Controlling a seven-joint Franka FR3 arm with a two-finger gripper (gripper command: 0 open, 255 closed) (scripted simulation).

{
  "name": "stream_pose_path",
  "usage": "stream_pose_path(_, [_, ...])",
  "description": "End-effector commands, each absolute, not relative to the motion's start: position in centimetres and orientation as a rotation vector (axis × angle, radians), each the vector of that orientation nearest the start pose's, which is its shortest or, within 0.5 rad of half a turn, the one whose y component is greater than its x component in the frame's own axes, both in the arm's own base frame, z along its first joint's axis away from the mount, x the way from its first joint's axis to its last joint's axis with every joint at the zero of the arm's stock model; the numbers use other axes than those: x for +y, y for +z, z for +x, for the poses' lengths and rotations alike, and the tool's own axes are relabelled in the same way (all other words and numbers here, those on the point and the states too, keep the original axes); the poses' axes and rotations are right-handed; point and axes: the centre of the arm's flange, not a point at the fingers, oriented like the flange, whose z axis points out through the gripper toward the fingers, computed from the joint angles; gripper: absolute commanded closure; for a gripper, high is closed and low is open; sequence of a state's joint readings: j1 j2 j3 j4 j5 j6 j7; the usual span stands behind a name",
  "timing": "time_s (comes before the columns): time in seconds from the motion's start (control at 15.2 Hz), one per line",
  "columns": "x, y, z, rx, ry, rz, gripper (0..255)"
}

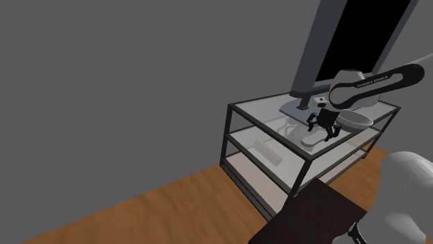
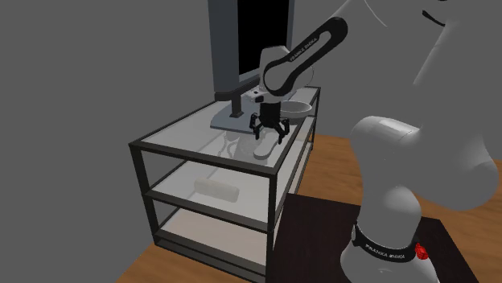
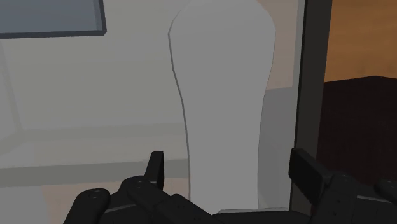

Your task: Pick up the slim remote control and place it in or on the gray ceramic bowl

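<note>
The jaws are held wide open just above the top of a black-framed glass shelf unit (image 1: 225,136) (image 2: 141,186). They are pointed down at the remote (image 1: 310,141) (image 2: 264,148) (image 3: 222,95). The remote is drawn plain pale grey and lies flat on the glass top, directly beneath the jaws. In the wrist view the two black fingers (image 3: 154,167) are seen on either side of its near end, each apart from it, so nothing is held. A black bar of the shelf frame runs alongside the remote, just outside one finger. The pale bowl (image 1: 355,121) (image 2: 298,107) stands on the same glass top, near the jaws and to one side of them. It is apart from the remote and partly covered by the arm in the shoulder view. A monitor (image 1: 355,41) (image 2: 251,40) with a black screen rises behind the jaws, and its flat grey base (image 1: 297,108) (image 2: 228,121) rests on the glass just beyond the remote. On the middle shelf, below the jaws, a pale roll (image 1: 268,151) (image 2: 217,190) is seen lying on its side. A wooden floor (image 1: 173,208) is seen under the shelf unit.
</note>
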State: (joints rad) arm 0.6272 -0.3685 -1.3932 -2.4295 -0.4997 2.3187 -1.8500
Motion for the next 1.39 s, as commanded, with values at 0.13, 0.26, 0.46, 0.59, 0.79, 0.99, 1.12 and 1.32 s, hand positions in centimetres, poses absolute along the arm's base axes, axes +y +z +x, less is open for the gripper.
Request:
stream_pose_path(0.13, [-33.1,31.3,34.2,-2.091,-0.008,-2.374,0])
stream_pose_path(0.26, [-33.1,31.3,34.2,-2.091,-0.008,-2.374,0])
stream_pose_path(0.46, [-33.1,31.3,34.2,-2.091,-0.008,-2.374,0])
stream_pose_path(0.59, [-33.1,31.3,34.2,-2.091,-0.008,-2.374,255])
stream_pose_path(0.79, [-33.1,31.3,34.2,-2.091,-0.008,-2.374,255])
stream_pose_path(0.99, [-33.1,31.3,34.2,-2.091,-0.008,-2.374,255])
stream_pose_path(1.12, [-33.1,31.3,34.2,-2.091,-0.008,-2.374,255])
stream_pose_path(1.32, [-33.1,32.4,34.2,-2.091,-0.008,-2.374,255])
